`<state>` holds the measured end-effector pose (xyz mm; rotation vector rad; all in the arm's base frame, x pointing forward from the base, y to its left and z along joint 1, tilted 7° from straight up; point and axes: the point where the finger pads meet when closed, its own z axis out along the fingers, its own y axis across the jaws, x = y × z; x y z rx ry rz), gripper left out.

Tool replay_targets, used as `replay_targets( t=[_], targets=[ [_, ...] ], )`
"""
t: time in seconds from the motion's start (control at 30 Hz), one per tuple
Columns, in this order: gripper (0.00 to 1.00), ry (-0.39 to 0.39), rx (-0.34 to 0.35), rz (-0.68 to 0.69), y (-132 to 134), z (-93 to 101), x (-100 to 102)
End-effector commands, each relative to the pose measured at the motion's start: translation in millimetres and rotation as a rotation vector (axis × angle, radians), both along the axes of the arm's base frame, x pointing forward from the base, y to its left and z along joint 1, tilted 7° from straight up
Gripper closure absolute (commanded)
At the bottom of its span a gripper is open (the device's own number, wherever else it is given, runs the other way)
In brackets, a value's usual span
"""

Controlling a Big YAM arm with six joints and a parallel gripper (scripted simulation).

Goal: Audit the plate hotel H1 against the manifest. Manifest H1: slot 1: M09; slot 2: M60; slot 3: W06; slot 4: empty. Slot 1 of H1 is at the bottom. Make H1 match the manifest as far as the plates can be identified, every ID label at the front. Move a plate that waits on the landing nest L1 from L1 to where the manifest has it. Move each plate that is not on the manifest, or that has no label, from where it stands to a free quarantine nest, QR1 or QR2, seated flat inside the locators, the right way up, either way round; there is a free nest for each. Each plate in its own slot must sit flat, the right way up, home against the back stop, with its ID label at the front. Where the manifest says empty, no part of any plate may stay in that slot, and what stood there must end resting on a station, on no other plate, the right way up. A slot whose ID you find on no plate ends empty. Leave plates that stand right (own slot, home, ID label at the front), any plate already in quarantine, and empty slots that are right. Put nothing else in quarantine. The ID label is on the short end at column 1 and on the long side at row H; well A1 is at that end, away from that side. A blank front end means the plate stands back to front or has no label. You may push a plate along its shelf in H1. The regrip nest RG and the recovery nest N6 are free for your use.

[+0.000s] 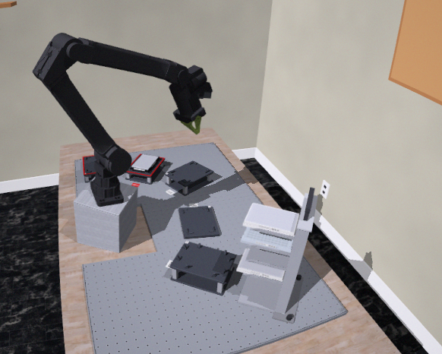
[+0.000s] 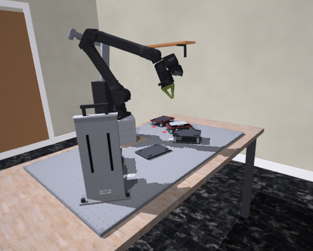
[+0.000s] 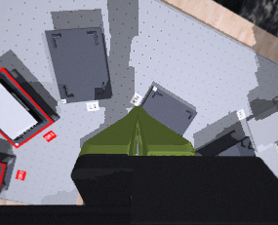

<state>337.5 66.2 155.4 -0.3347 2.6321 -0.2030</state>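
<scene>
- The claw [image 1: 194, 126] is hanging high in the upper middle of the top view, green fingers pinched fully together and carrying nothing.
- In the wrist view it's pointing down at a flat dark nest [image 3: 170, 109] sitting right of centre; a second dark nest [image 3: 80, 61] is lying at upper left.
- At the left edge of that view, a red-bordered quarantine nest [image 3: 43, 103] is already holding a pale plate [image 3: 8, 108]. The other red one [image 1: 85, 164] is peeking out behind the arm's base.
- The plate hotel [image 1: 294, 254] is standing at lower right of the top view with three pale plates on its shelves, top plate [image 1: 269, 219] uppermost. Can't read any labels from here.
- My guess: it's heading over to the hotel. To do this well, I'd get the front ends readable before grabbing anything, then open wide before approaching, squaring up with the shelf so the plate is sliding out flat.
</scene>
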Motion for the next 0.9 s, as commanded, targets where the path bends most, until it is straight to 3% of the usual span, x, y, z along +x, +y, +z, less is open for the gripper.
replay_targets(
  t=[0.0, 0.03, 0.07, 0.1, 0.27, 0.3, 0.4, 0.43, 0.47, 0.6, 0.63, 0.73, 0.8, 0.87],
  targets=[
    [1.00, 0.006, 0.000, -0.016, -13, -0.1, -6],
    [1.00, -0.014, 0.005, -0.016, -15, 0.3, -2],
    [1.00, 0.049, 0.001, -0.042, -18, -11.8, -6],
    [1.00, 0.008, 0.029, -0.072, -17, 14.7, 12],
    [1.00, 0.062, 0.042, -0.126, -26, 8.7, 10],
    [1.00, 0.119, 0.026, -0.128, -33, -19.8, -10],
    [1.00, 0.084, 0.025, -0.107, -41, -15.3, -10],
    [1.00, 0.139, 0.023, -0.127, -44, -26.1, -14],
    [1.00, 0.097, 0.051, -0.164, -44, -1.5, 6],
    [1.00, 0.151, 0.068, -0.220, -56, -8.7, 2],
    [1.00, 0.209, 0.054, -0.218, -61, -35.1, -20],
    [1.00, 0.193, 0.051, -0.202, -63, -31.4, -21],
    [1.00, 0.186, 0.082, -0.258, -67, -15.3, -3],
    [1.00, 0.220, 0.096, -0.296, -73, -18.8, -6]
  ],
)
